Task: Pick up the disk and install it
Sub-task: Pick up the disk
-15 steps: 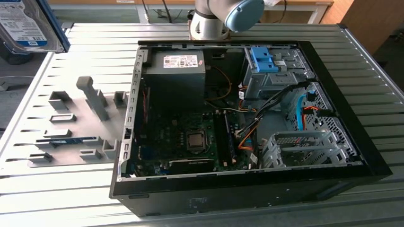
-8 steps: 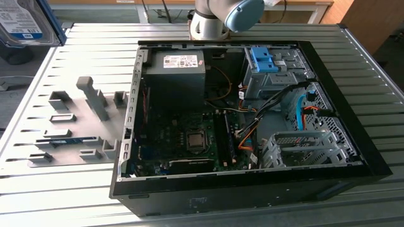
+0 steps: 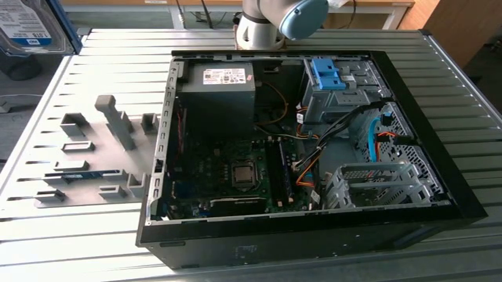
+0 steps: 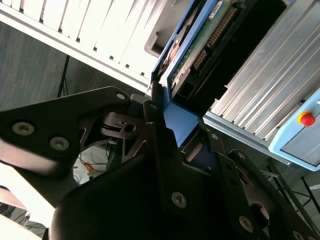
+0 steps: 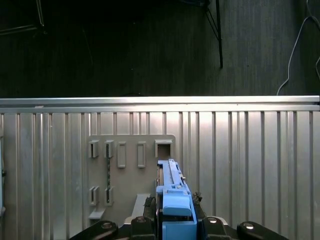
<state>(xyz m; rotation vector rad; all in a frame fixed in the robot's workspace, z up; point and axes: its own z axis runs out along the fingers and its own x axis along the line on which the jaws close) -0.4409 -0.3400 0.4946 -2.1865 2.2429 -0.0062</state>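
Observation:
The disk (image 3: 32, 26) is lifted off the table at the exterior view's upper left, its white-and-blue label facing the camera inside a blue rail frame. In the first wrist view I see the disk (image 5: 172, 197) edge-on, with my gripper (image 5: 175, 212) shut on its blue rail, hanging above the grey fixture plate (image 5: 130, 150). In the second wrist view the disk (image 4: 197, 47) shows its green circuit board, and my gripper (image 4: 175, 125) has its dark fingers (image 4: 155, 115) clamped on the blue frame.
An open computer case (image 3: 154, 194) lies on the slatted metal table (image 3: 79, 241). It holds a dark power supply (image 3: 220, 97), a blue bracket (image 3: 328, 73) and a metal drive cage (image 3: 377, 182). The fixture plate (image 3: 94, 153) lies beside it. A red button (image 4: 306, 119) sits on a light blue box.

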